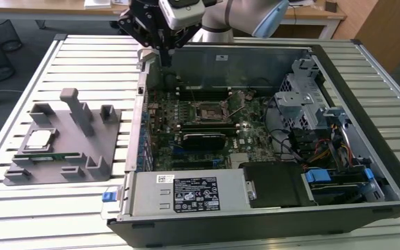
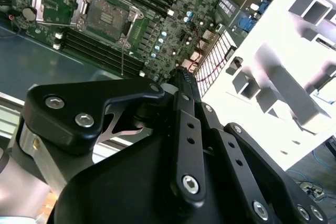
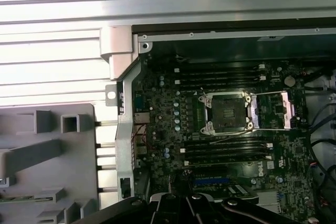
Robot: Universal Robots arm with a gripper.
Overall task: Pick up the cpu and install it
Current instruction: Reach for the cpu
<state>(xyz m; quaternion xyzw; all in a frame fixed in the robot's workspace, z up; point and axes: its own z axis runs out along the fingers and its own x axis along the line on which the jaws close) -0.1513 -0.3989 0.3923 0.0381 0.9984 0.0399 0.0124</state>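
The big black open computer case (image 1: 255,229) has tall walls around its green board (image 1: 250,124). On the exterior view's left, the small square silver cpu (image 1: 40,138) lies flat, shiny side up, on the grey plastic block tray (image 1: 50,177), with open room above. No side is longer. Far back, the black gripper (image 1: 165,57) hangs over the case corner, pinched shut, holding nothing.

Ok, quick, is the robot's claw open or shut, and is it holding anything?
Gripper: shut, holding nothing; the cpu lies on the grey fixture.
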